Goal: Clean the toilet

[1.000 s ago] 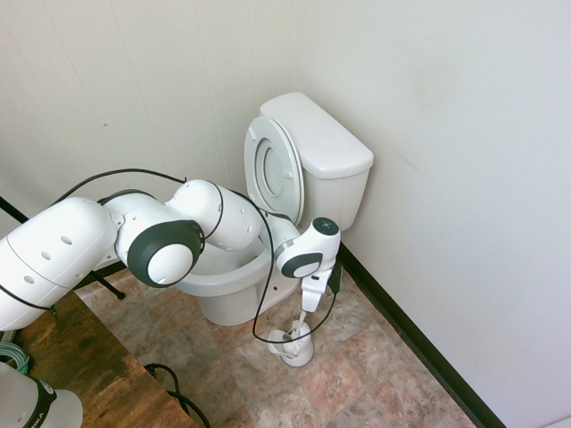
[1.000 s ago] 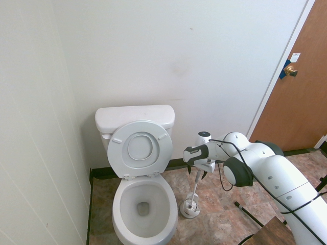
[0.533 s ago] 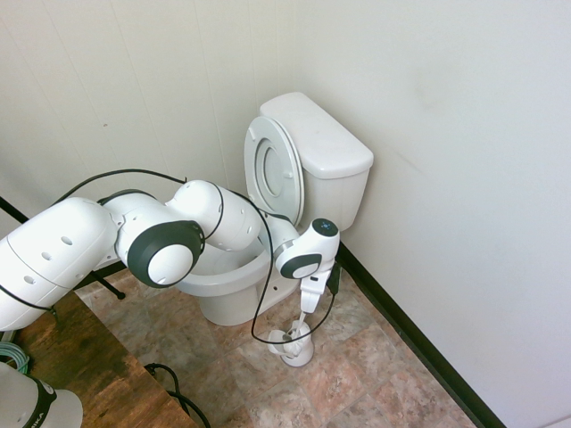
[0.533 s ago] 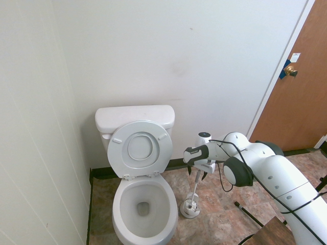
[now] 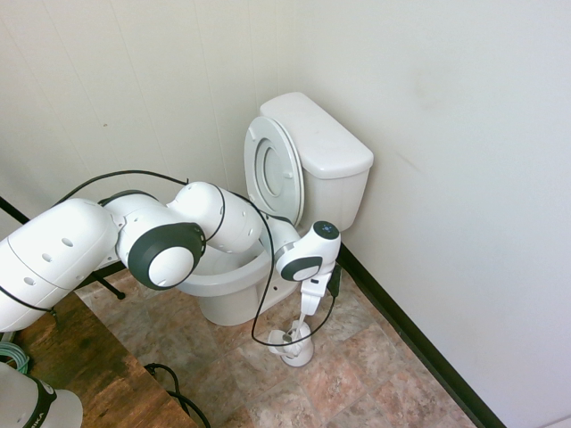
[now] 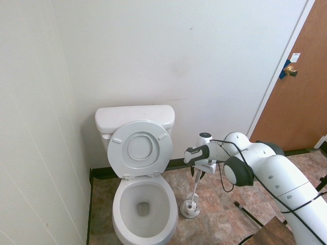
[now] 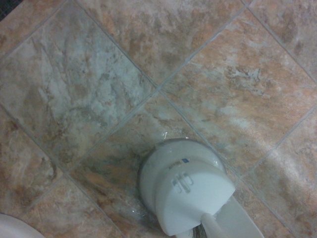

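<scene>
The toilet (image 5: 314,150) stands in the corner with its lid and ring seat raised against the tank. Its bowl (image 6: 144,205) is open. A white toilet brush sits in its small round holder (image 5: 294,346) on the floor beside the bowl, and its thin handle (image 5: 302,323) rises straight up. My gripper (image 5: 309,301) points down at the top of that handle (image 6: 195,188). The exterior views do not show how the jaws stand. In the wrist view the holder (image 7: 185,198) lies directly below.
A black baseboard (image 5: 419,348) runs along the wall behind the brush. A brown door (image 6: 301,92) is at the right, and a dark wooden surface (image 5: 80,366) sits near the arm's base. Tiled floor (image 7: 99,89) surrounds the holder.
The wrist sits a touch lower over the brush handle. The brush and holder have not moved.
</scene>
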You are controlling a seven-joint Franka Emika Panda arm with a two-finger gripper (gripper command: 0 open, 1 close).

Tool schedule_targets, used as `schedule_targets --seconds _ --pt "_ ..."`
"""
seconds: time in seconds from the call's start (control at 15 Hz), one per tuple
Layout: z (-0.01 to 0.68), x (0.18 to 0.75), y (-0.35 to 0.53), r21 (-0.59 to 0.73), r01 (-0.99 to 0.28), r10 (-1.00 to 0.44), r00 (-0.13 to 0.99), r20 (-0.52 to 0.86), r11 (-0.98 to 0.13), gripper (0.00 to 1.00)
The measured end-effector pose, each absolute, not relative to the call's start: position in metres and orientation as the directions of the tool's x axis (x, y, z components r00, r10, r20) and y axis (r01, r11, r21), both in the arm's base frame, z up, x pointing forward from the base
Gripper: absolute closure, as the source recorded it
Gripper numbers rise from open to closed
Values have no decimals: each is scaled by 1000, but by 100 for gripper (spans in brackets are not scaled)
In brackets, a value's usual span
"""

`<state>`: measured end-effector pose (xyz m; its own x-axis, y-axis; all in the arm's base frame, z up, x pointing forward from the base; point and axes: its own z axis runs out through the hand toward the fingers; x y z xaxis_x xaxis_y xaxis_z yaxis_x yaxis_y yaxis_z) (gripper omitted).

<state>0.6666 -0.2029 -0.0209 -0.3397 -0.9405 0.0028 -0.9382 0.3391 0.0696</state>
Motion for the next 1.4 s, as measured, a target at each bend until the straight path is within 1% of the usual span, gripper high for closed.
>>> schedule_targets --seconds 0.47,0.73,1.2,1.4 --pt "-23 666 -200 76 -947 -949 -315 -5 314 100" --pt "-26 659 -201 34 -957 -957 -289 13 289 100" --pt "-25 604 -169 -69 -965 -965 -257 50 253 100" --pt "-22 577 -157 -69 -966 -967 -252 50 248 100"
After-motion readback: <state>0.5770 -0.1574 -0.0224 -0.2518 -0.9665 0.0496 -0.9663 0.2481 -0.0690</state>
